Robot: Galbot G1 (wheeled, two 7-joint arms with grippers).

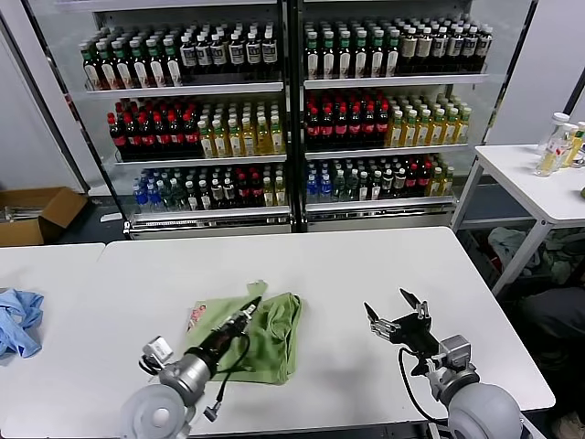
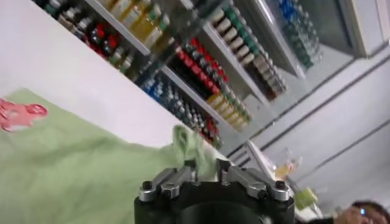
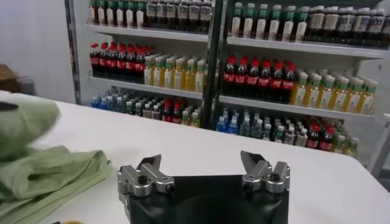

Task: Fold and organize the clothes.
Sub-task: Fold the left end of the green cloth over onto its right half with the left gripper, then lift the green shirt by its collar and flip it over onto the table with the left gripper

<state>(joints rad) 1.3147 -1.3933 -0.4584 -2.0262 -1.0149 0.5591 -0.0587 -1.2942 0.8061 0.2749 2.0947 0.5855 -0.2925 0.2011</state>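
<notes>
The light green polo shirt (image 1: pixel 270 343) lies partly folded on the white table (image 1: pixel 366 265), left of centre, with its red-and-white graphic (image 1: pixel 196 317) showing at its left edge. My left gripper (image 1: pixel 249 309) is over the shirt, opening to release a fold of green fabric lifted a little above the rest. In the left wrist view the fingers (image 2: pixel 201 165) are letting go of the shirt (image 2: pixel 79 173), and the graphic (image 2: pixel 18 114) is visible. My right gripper (image 1: pixel 395 309) hovers open and empty to the right of the shirt. It also shows in the right wrist view (image 3: pixel 201 165), with the shirt (image 3: pixel 42 173) off to one side.
A light blue cloth (image 1: pixel 18 322) lies on the neighbouring table at far left. A drinks cooler (image 1: pixel 292 110) full of bottles stands behind the table. A cardboard box (image 1: pixel 37 212) is on the floor at left. A side table (image 1: pixel 539 178) with bottles stands at right.
</notes>
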